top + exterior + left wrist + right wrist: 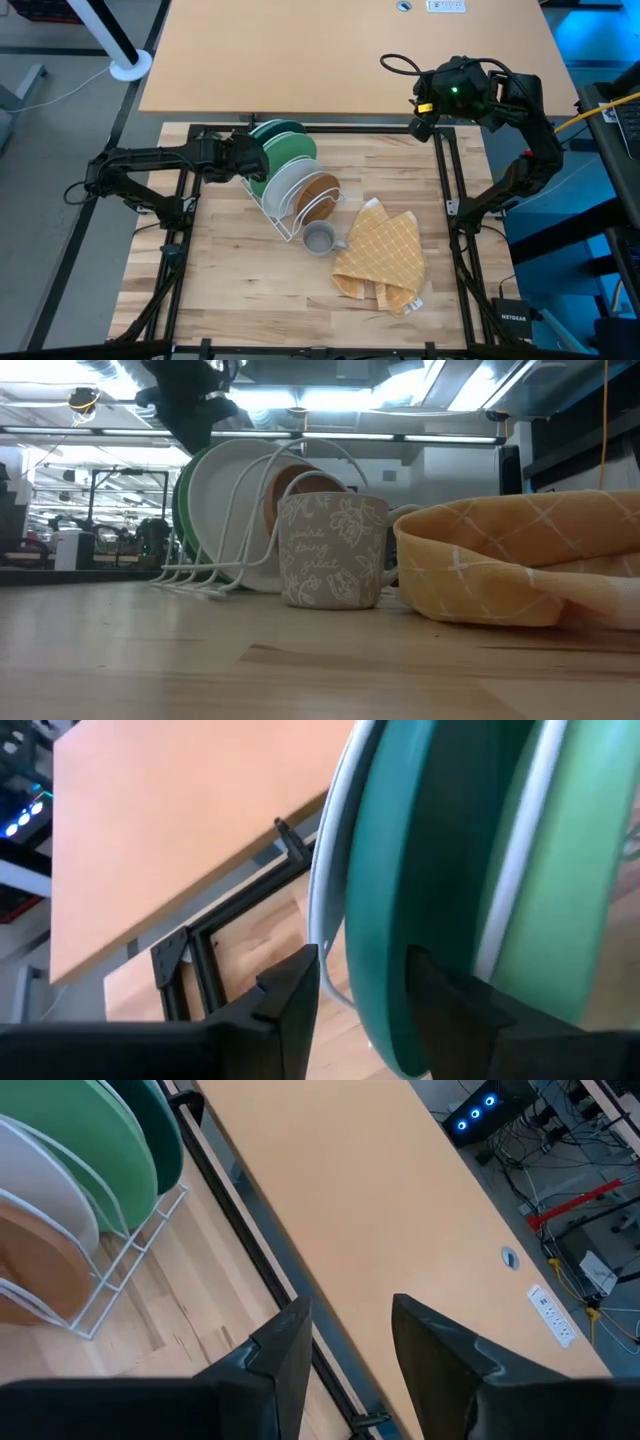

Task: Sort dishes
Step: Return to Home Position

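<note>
Four plates stand on edge in a white wire rack [288, 234]. From the far end they are dark teal [268, 128], green [293, 150], white [290, 186] and brown wooden [320, 196]. My left gripper [255, 158] reaches in from the table's left. It is open, with its fingers on either side of the teal plate's rim [380, 970]. My right gripper [422, 118] is open and empty, raised over the table's far right corner, well clear of the plates. My left gripper [365, 990] stands astride the teal plate's upper left rim, coming in at a downward slant from the table's left. A gap with a rack wire [330, 920] shows between one finger [295, 995] and the rim. I cannot tell whether the other finger [450, 1005] touches the plate's face. The plate stands in the rack.
A grey patterned mug [319, 238] stands just in front of the rack's near end. A crumpled yellow checked cloth [385, 262] lies to its right. A second, light-brown tabletop [350, 50] adjoins the far edge. There is bare wood along the near and left sides.
</note>
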Motion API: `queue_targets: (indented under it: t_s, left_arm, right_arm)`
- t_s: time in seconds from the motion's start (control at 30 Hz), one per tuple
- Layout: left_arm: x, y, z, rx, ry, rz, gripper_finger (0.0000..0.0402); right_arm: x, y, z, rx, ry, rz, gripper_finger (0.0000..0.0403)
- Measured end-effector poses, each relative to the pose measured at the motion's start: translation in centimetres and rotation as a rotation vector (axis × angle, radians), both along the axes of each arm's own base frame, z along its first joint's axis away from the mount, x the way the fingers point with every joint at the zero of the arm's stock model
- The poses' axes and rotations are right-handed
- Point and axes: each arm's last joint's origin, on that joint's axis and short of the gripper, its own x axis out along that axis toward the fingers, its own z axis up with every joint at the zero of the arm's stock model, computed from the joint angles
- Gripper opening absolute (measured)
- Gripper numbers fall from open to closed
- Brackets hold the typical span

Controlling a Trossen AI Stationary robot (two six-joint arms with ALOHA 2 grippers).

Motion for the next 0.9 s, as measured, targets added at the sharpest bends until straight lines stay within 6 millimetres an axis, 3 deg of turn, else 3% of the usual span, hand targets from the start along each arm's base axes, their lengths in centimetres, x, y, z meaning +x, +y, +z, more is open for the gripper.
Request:
queue_targets:
  t_s: [0.33,0.47,0.6,0.73,0.9]
  left_arm:
    - [-1.2,-0.2,5.0,0.047,-0.092,-0.079,0.0143]
    - [-3.4,-0.5,7.1,0.068,-0.189,-0.080,0.0143]
    - [-7.0,-1.3,8.4,0.065,-0.243,-0.067,0.0143]
    - [-10.4,-2.4,8.0,0.038,-0.314,-0.047,0.0143]
    - [-12.6,-3.6,4.8,0.007,-0.357,-0.093,0.0143]
  right_arm:
    - [0.0,0.0,0.0,0.005,-0.007,-0.006,0.0145]
    - [-0.2,0.2,0.1,0.043,-0.038,0.008,0.0145]
    - [-1.3,0.9,0.5,0.109,-0.093,0.092,0.0145]
    - [-2.6,1.5,0.2,0.171,-0.127,0.100,0.0145]
    - [-3.8,1.8,-2.2,0.228,-0.164,0.008,0.0145]
